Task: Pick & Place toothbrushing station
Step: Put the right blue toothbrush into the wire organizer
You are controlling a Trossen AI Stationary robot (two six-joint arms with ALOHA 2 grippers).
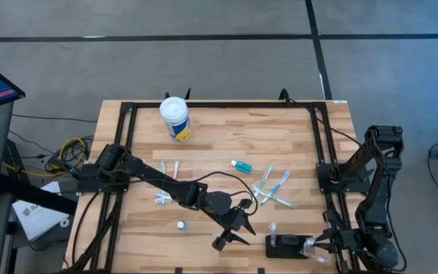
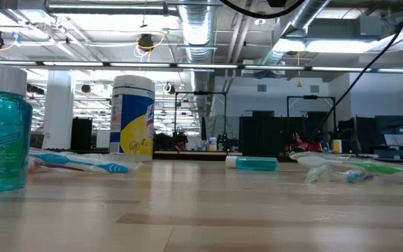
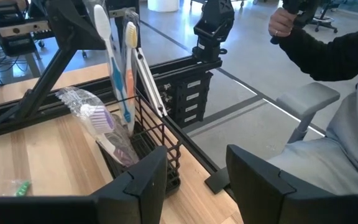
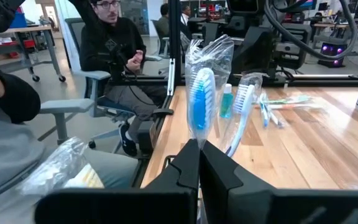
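Two claws are seen near the surface's front edge: the left claw [image 1: 230, 232], partly open, faces the toothbrushing station [image 1: 287, 246] just beside it, while the right claw [image 1: 319, 245], shut on a wrapped toothbrush [image 4: 201, 99], hovers at the station's far end.

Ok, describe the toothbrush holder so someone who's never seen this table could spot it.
On the wooden table, look along the near edge toward the right arm. The holder is the small black wire basket there with wrapped toothbrushes in it, unlike the loose brushes lying mid-table.
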